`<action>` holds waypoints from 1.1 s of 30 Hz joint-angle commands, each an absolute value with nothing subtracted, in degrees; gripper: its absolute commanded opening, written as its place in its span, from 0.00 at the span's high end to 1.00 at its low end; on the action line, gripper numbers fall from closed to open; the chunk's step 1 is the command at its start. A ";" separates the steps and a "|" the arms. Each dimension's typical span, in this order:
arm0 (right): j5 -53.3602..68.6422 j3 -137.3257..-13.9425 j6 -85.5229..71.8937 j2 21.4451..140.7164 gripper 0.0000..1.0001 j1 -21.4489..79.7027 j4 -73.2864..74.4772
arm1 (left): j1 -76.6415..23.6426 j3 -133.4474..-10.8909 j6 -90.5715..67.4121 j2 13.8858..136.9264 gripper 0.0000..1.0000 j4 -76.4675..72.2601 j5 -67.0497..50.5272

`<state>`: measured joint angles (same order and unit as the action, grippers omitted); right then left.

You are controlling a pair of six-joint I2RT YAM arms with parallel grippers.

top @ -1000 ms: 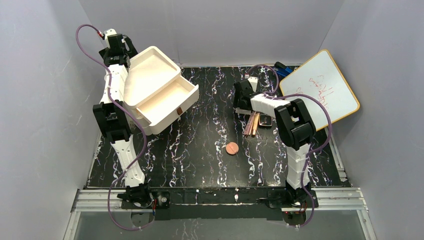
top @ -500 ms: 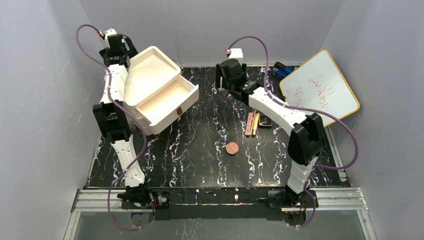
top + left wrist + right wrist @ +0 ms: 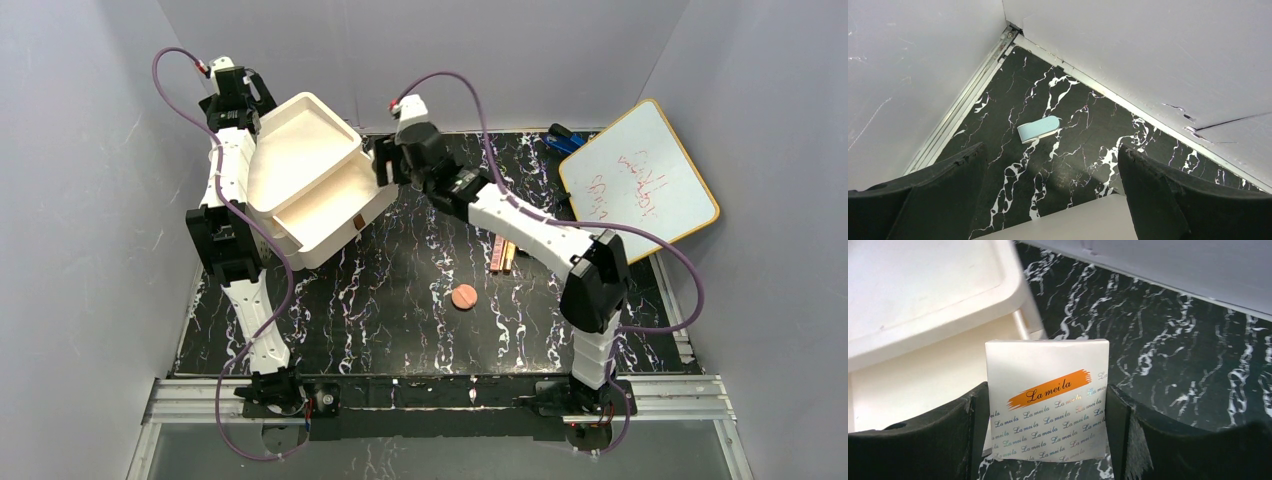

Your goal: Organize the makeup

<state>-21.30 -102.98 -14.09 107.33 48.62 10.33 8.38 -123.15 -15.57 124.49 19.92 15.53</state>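
The white square palette (image 3: 1048, 390) with an orange-brown stripe stands upright between the fingers of my right gripper (image 3: 1047, 387), which is shut on it. In the top view that gripper (image 3: 385, 165) hangs at the front corner of the open drawer (image 3: 335, 200) of the white drawer box (image 3: 300, 135). A round copper-brown disc (image 3: 464, 296) lies mid-table. Slim pink-brown sticks (image 3: 502, 256) lie beside it, partly under the right arm. My left gripper (image 3: 1052, 150) is open and empty behind the box, in the back left corner.
A whiteboard with red writing (image 3: 640, 175) leans at the right wall, with a blue object (image 3: 562, 135) behind it. A small light-blue piece (image 3: 1039, 129) lies on the marble floor in the back left corner. Grey walls close in three sides.
The right arm has swung from the sticks on the right across to the open drawer on the left, carrying the palette. The left arm has not moved.
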 commanded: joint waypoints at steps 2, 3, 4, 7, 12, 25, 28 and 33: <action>-19.07 -103.73 -11.32 108.03 0.95 53.69 2.74 | 7.83 -125.92 -15.60 125.02 0.02 21.29 14.73; -18.58 -103.27 -11.06 108.15 0.95 54.13 1.86 | 7.82 -126.04 -15.64 125.14 0.02 21.42 14.65; -18.33 -103.08 -10.97 108.16 0.95 54.71 0.79 | 7.78 -126.11 -15.71 125.22 0.01 21.40 14.54; -18.10 -103.21 -10.19 108.66 0.94 55.63 -0.95 | 7.50 -126.36 -15.73 125.32 0.02 21.52 14.35; -18.32 -103.62 -8.65 109.25 0.95 56.68 -3.07 | 7.30 -126.61 -15.65 125.33 0.02 21.62 14.24; -17.62 -96.41 -4.83 111.35 0.96 57.48 -14.48 | 7.10 -126.57 -15.40 125.01 0.01 21.71 14.48; -17.32 -93.94 -4.70 111.39 0.94 57.47 -15.93 | 7.05 -126.59 -15.29 124.95 0.02 21.69 14.60; -17.14 -92.44 -3.66 110.84 0.50 57.48 -15.86 | 7.03 -126.65 -15.29 125.00 0.01 21.75 14.43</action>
<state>-17.08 -93.67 -5.04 111.18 57.30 -14.35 7.75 -124.60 -15.59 125.38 20.27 15.00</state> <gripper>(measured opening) 0.797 0.983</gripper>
